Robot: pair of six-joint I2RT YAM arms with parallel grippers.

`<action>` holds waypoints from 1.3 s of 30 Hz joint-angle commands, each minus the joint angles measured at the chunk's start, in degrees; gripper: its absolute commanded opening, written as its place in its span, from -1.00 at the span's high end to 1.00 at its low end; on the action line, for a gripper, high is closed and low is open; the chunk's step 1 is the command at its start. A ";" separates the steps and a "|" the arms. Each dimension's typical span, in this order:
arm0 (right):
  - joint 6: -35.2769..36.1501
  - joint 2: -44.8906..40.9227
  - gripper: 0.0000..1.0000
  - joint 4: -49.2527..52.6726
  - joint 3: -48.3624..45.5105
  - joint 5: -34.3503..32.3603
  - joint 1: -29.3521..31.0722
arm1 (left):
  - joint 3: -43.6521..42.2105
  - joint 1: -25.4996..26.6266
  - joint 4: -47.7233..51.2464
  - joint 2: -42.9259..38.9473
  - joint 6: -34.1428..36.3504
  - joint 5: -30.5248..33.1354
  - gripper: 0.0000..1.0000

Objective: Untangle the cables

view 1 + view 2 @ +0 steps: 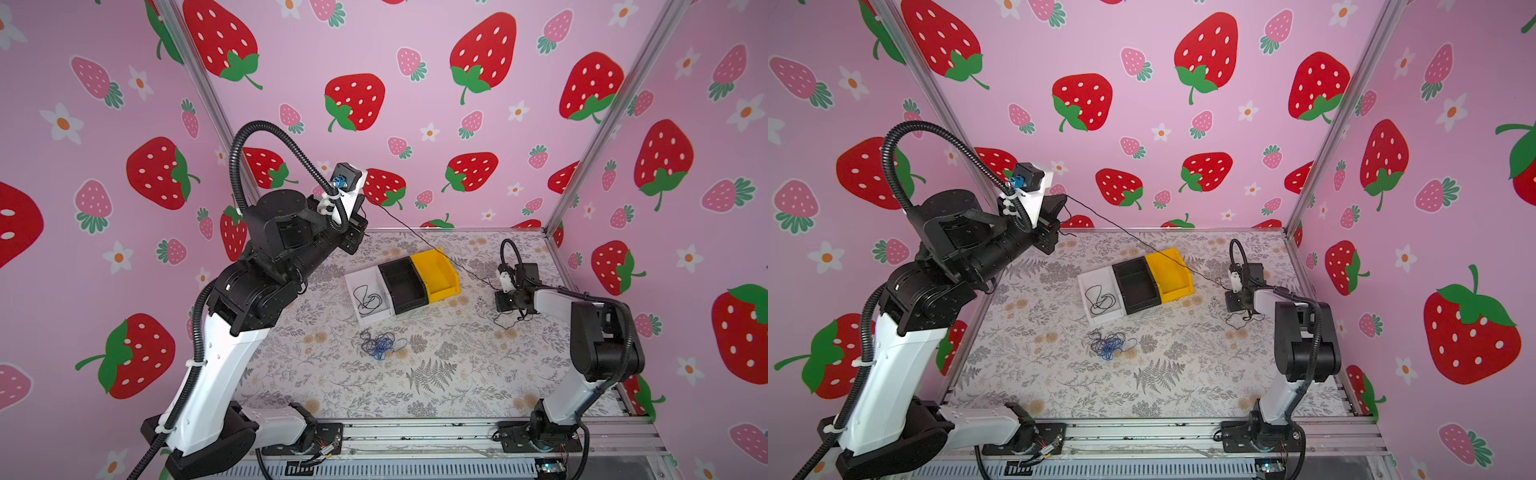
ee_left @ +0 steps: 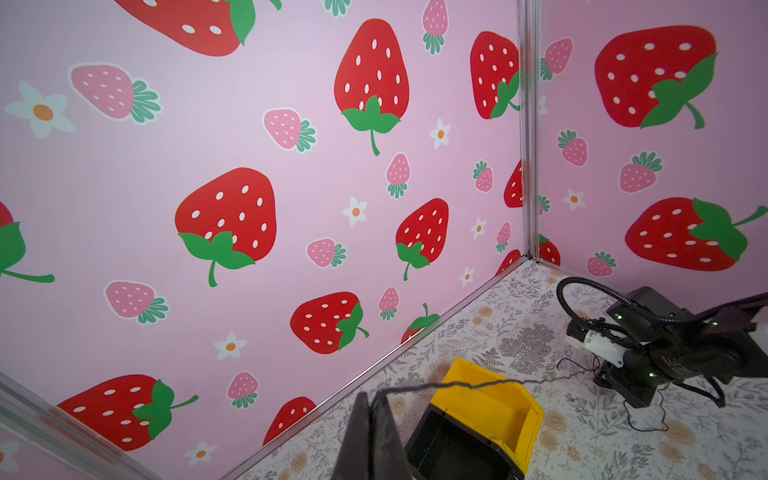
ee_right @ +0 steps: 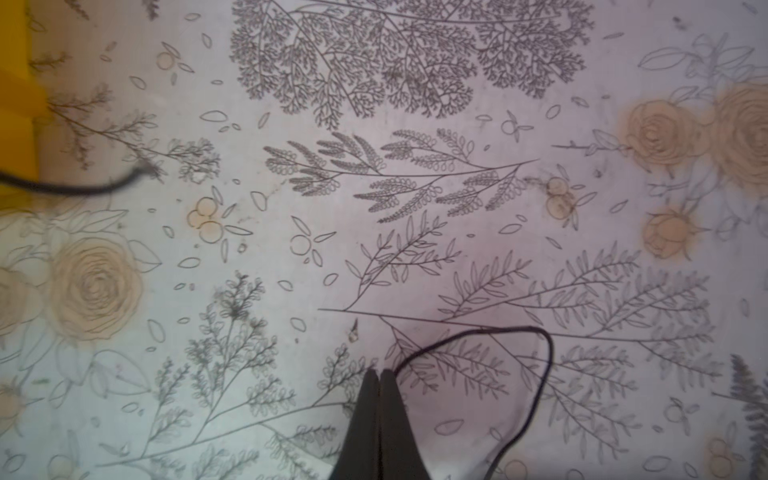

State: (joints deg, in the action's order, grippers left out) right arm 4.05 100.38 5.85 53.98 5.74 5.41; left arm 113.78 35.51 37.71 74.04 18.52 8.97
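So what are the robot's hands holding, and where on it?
Both hold one thin black cable, stretched between them: the left gripper pinches it near one end, the right gripper near the other.

The yellow bin [image 1: 442, 272] is smooth, faintly glossy plastic; the black bin [image 1: 405, 286] matt plastic; the desk [image 1: 457, 332] a smooth printed sheet; corner posts [image 1: 605, 124] brushed metal; black cable [image 3: 551, 357] matt.

Mid-frame on the floral-print mat [image 1: 436, 374]: white plastic tray [image 1: 380, 316] left, black plastic bin [image 1: 405, 284] middle, yellow plastic bin [image 1: 436, 270] right. Coiled thin black wire [image 1: 368, 299] sits in the tray, blue-black-purple wire tangle [image 1: 380, 344] just below, long black wire [image 1: 415, 232] crosses over the yellow bin.
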 commanded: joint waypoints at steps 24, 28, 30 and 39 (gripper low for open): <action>2.15 -5.41 0.25 -4.53 -0.39 6.12 -4.31 | 1.16 -0.50 -1.14 1.38 -1.73 -6.02 1.00; 0.77 -10.63 0.01 -6.34 -2.36 8.98 -3.45 | 1.08 -0.53 -1.95 1.72 -1.44 -5.14 1.00; 0.80 -12.84 -0.02 -6.29 -3.21 10.10 -2.82 | 1.52 -0.52 -2.65 2.04 -0.42 -3.71 1.00; 1.92 -22.95 -0.19 -5.27 -5.24 16.14 2.94 | 6.00 -0.52 -5.29 5.71 6.26 0.12 1.00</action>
State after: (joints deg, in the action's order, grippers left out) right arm 4.45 80.40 0.32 49.15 16.84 6.50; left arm 116.75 35.24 34.94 78.74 21.04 7.42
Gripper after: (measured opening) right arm 0.592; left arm 0.050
